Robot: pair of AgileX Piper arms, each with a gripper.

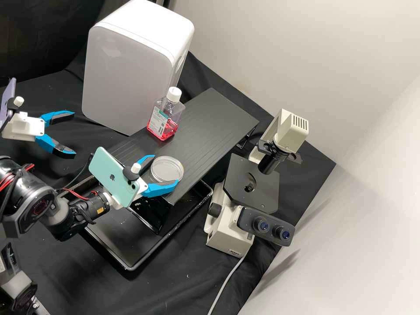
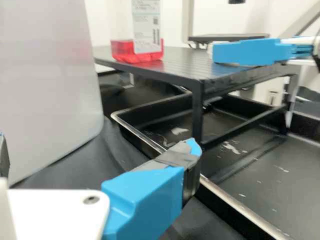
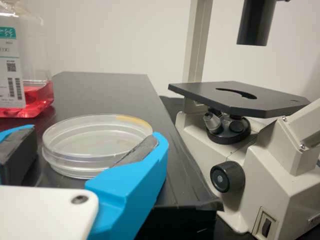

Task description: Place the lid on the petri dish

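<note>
A clear round petri dish (image 1: 166,169) (image 3: 95,142) sits near the front edge of the raised black shelf (image 1: 210,127), and a clear lid appears to rest on it. My right gripper (image 1: 164,170) (image 3: 95,136) is open and straddles the dish, one blue finger on each side; the finger on the microscope side lies right against the rim. My left gripper (image 1: 70,133) hangs open and empty well off to the left, in front of the white box. One of its blue fingers (image 2: 150,195) shows in the left wrist view.
A flask of red liquid (image 1: 164,116) (image 3: 20,85) stands on the shelf behind the dish. A white box (image 1: 135,61) is at the back left and a microscope (image 1: 258,188) at the right. A black tray (image 1: 131,249) lies under the shelf.
</note>
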